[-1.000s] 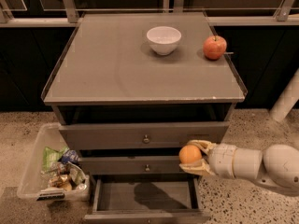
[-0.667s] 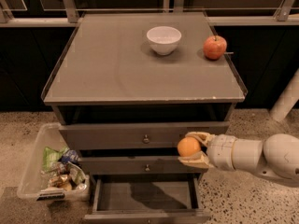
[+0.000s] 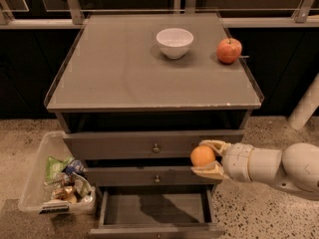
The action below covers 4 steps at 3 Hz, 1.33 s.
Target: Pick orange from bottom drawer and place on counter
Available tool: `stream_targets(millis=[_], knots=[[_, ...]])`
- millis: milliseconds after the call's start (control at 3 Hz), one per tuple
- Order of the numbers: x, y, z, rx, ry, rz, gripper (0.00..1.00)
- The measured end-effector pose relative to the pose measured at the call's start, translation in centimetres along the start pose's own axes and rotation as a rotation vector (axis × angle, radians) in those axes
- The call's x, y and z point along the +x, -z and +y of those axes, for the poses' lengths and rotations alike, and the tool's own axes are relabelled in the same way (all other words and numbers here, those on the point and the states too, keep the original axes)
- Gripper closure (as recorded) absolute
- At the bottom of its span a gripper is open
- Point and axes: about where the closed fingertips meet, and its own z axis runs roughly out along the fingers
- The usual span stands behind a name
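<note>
A clear bin of packets sits on the floor at the left, beside the cabinet. The counter carries a white bowl and, nearer its right rear corner, an apple. Below it, the two knobbed drawers are closed and the bottom drawer is pulled out, its grey floor bare. The orange is in the air in front of the drawer fronts, right of the knobs, level with the gap between the two upper drawers and well below the counter. The gripper has its fingers clamped on the fruit, one above and one below. The white arm reaches in from the right edge, nearly level, wrist pointing left at the cabinet. Against a second ago the orange and gripper are slightly higher, clear of the open drawer; bowl and apple have not moved
</note>
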Motion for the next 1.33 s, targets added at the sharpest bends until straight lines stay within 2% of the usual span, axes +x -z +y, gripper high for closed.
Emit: stream_targets(millis=[333, 1000, 1333], knots=[[-2.2, 1.6, -0.9, 0.034, 0.053, 0.064, 1.00], [-10.4, 6.1, -4.6, 0.139, 0.239, 0.231, 1.00], [-10.9, 6.2, -4.6, 0.143, 0.250, 0.238, 1.00]])
